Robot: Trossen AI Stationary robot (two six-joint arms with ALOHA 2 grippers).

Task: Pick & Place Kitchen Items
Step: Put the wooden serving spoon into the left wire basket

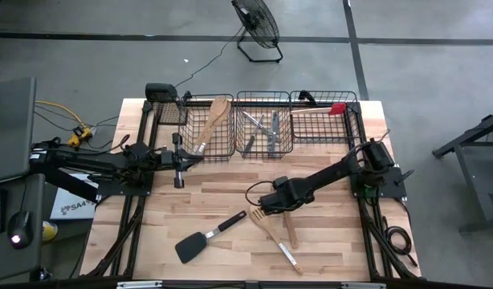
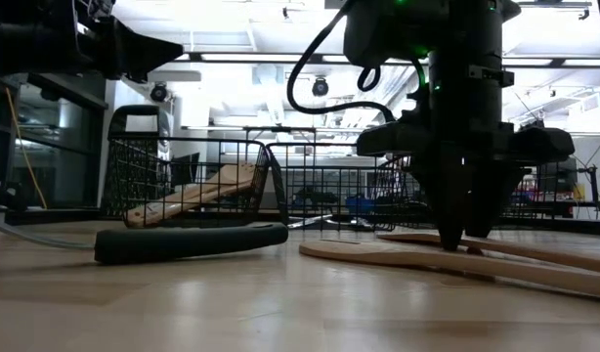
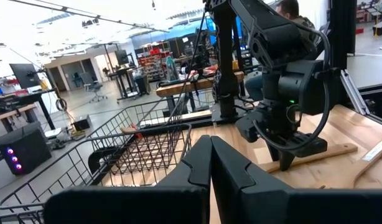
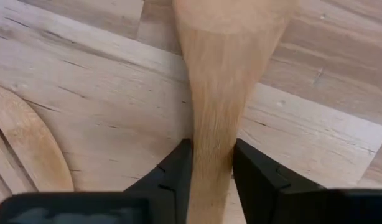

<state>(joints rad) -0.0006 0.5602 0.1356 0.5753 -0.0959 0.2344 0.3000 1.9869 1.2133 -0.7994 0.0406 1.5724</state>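
Observation:
My right gripper stands near the table's middle, fingers pointing down, shut on a pale wooden utensil that lies flat on the table. Beside it lie a wooden slotted turner and a black turner. My left gripper is shut and empty, raised by the left basket. That basket holds a wooden spoon, the middle one silver cutlery, and the right one a red-headed spatula. My right gripper pinches the wooden utensil's handle between its two fingers, where the handle narrows just behind the wide head. The fingers come from above, pointing down, and lie across the handle. The utensil lies flat on the table.
Three black wire baskets stand in a row along the table's far edge. The black turner's blade lies toward the table's near left. A person and workshop benches show beyond the table in the left wrist view. A fan stands on the floor.

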